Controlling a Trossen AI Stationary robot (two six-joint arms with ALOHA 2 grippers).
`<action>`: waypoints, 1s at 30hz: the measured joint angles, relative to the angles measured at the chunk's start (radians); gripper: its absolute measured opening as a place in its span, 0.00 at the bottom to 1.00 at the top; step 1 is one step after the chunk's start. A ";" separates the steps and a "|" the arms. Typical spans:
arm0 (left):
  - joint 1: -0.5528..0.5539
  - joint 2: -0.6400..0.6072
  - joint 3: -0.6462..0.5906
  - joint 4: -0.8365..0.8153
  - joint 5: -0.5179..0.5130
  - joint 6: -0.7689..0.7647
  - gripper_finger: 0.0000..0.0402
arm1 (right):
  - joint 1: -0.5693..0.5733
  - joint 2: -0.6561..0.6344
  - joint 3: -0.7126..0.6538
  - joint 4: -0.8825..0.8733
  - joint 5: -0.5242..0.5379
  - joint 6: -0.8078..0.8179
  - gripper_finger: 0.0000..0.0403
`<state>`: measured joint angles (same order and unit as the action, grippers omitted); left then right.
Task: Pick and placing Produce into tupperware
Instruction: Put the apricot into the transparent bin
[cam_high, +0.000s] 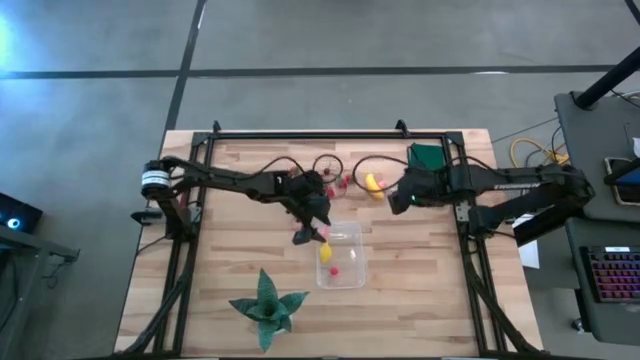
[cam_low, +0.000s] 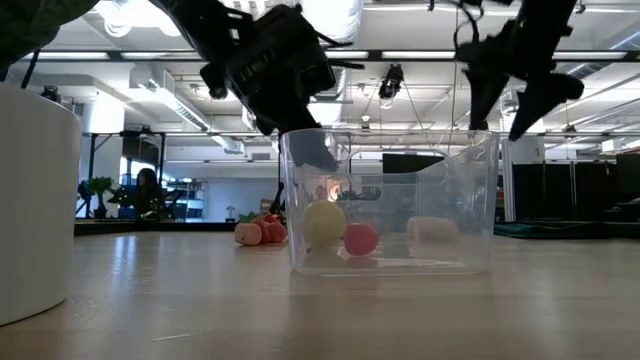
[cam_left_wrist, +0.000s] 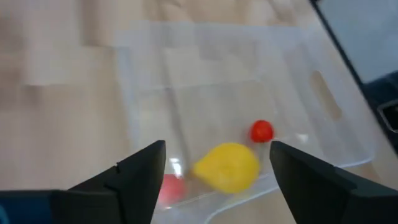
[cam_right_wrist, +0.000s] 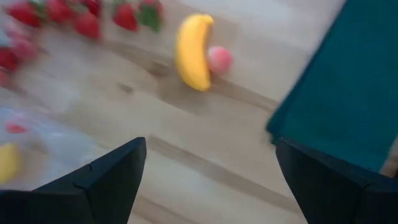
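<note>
The clear tupperware (cam_high: 342, 255) stands on the table with a yellow lemon-like fruit (cam_left_wrist: 227, 167), a red piece (cam_left_wrist: 262, 130) and a pink piece (cam_left_wrist: 169, 186) on its floor. My left gripper (cam_left_wrist: 217, 152) hovers open above the container's far-left corner (cam_high: 322, 232), empty. The banana (cam_right_wrist: 193, 43) lies on the table with a pink piece (cam_right_wrist: 219, 59) against it. Several red strawberry pieces (cam_right_wrist: 81, 18) lie in a cluster to its left (cam_high: 340, 185). My right gripper (cam_high: 392, 198) is open and empty, raised just near-right of the banana (cam_high: 373, 183).
A dark green flat rectangle (cam_high: 427, 157) lies at the far right, behind the right gripper. A green spiky-leaved plant (cam_high: 265, 305) in a white pot (cam_low: 35, 200) stands near the table's near edge. Bare wood lies to the left and near right of the container.
</note>
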<state>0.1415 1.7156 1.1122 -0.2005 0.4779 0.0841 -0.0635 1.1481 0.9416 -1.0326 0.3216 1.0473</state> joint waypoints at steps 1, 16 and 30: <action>0.004 -0.015 0.000 -0.014 -0.026 0.000 0.68 | -0.041 0.000 -0.015 0.001 -0.024 -0.032 0.87; 0.023 -0.218 -0.031 -0.191 -0.305 -0.054 0.69 | -0.519 0.152 -0.156 0.341 -0.318 -0.449 0.86; 0.025 -0.218 -0.039 -0.290 -0.333 -0.108 0.69 | -0.523 0.453 -0.059 0.413 -0.387 -0.565 0.81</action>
<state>0.1668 1.4971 1.0730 -0.4900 0.1445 -0.0239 -0.5866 1.6006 0.8829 -0.6197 -0.0652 0.4819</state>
